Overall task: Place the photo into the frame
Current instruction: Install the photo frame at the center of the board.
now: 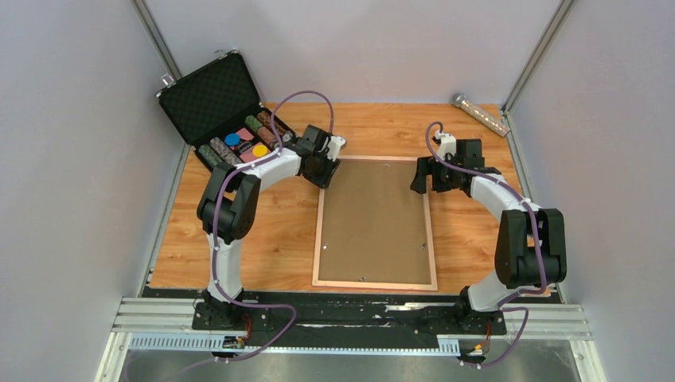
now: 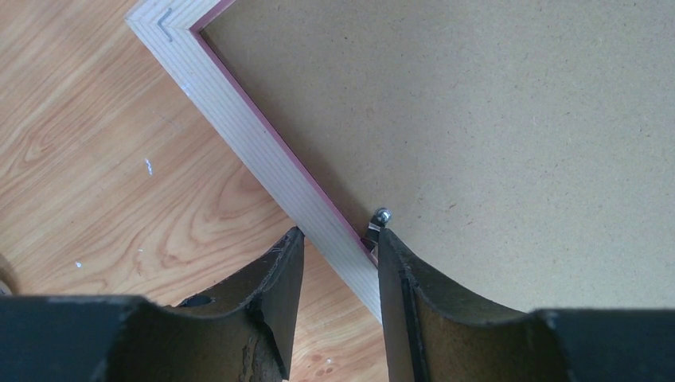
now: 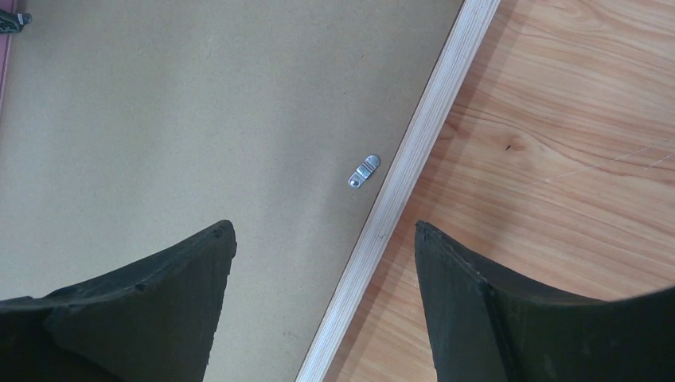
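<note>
The frame [image 1: 318, 231] lies back-up in the middle of the table, with a plain brown backing board [image 1: 374, 219] filling it. The photo is out of view. My left gripper [image 1: 325, 169] is at the frame's far left corner. In the left wrist view its jaws [image 2: 340, 232] stand narrowly apart astride the light wood rail [image 2: 255, 151], one fingertip at the rail's outer edge, the other against a small metal tab [image 2: 380, 219]. My right gripper [image 1: 422, 177] hangs open over the right rail [image 3: 414, 159], one finger above the board, one above the table, near another tab [image 3: 364, 171].
An open black foam-lined case [image 1: 211, 99] holding several coloured items stands at the far left, close behind the left arm. A silvery tube [image 1: 480, 114] lies at the far right corner. Grey walls enclose the wooden table on three sides.
</note>
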